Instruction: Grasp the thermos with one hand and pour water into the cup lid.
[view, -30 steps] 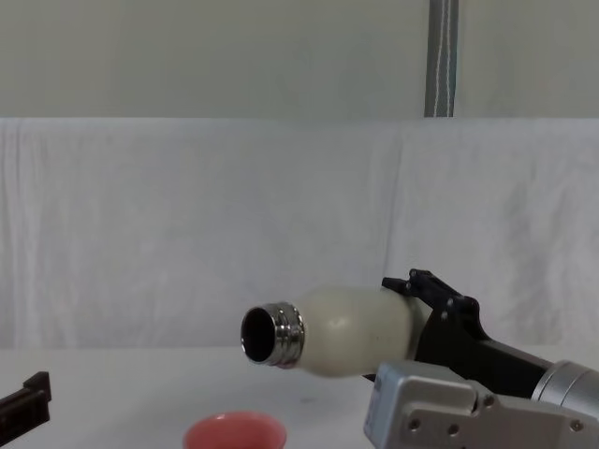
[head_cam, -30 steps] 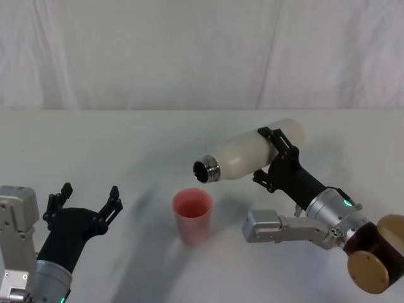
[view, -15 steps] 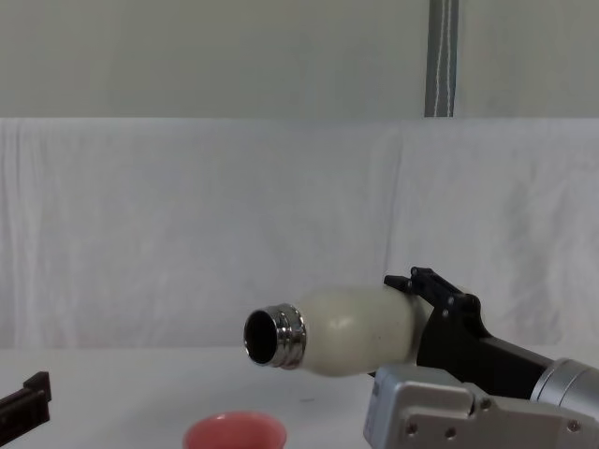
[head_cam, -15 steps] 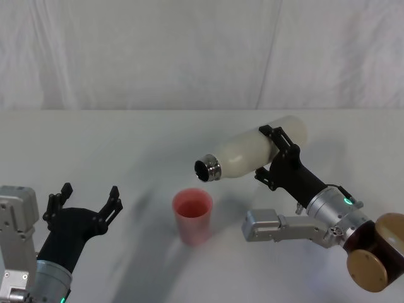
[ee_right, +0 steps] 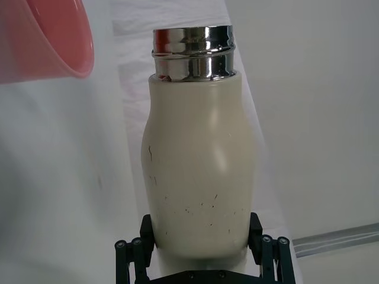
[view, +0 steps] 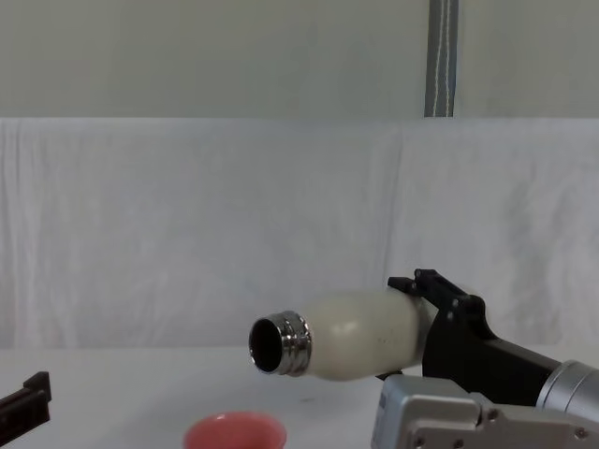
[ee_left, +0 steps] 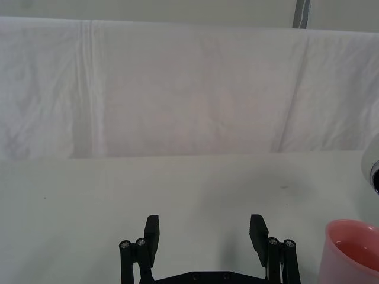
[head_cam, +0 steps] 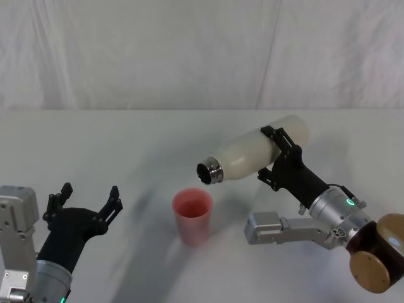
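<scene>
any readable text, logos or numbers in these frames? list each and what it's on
None: no words, brand marks or numbers can be read.
The thermos, held by the right gripper, carries only small dark scuffs, no print.
The cup lid is plain pink.
The left gripper, open, carries no lettering.

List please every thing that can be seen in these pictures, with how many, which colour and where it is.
thermos: 1, cream-white with a steel neck, held tipped in the air, its open mouth above and just behind the cup lid.
cup lid: 1, pink-red, upright on the table, near the middle.
table: 1, white, under everything.
cloth backdrop: 1, white, behind the table.
pole: 1, grey, behind the cloth, on the right.
right gripper: 1, black, shut on the thermos body, right of the cup lid.
left gripper: 1, black, open and holding nothing, low at the left.
</scene>
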You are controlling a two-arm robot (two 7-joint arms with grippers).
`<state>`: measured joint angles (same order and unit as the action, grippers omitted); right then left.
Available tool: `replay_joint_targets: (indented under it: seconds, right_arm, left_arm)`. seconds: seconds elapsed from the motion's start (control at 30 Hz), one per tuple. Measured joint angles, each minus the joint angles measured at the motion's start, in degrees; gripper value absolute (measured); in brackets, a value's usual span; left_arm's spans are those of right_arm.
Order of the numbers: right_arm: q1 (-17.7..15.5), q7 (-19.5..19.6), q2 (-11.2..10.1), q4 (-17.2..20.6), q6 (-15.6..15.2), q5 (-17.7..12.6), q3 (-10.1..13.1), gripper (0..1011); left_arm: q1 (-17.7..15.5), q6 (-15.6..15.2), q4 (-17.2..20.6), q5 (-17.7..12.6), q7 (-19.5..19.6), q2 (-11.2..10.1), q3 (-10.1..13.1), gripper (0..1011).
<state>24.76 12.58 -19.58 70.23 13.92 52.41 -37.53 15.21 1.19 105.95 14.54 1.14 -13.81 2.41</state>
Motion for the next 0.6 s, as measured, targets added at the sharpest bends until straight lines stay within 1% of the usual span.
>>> replay_joint_targets:
  seconds: [0.6]
  right_arm:
    - [0.6, 1.5, -0.5, -0.4, -0.3, 1.9, -1.1, 952]
  left_arm:
    - [0.0, 0.0, 0.0, 0.0, 0.0, 0.0, 0.0, 1001]
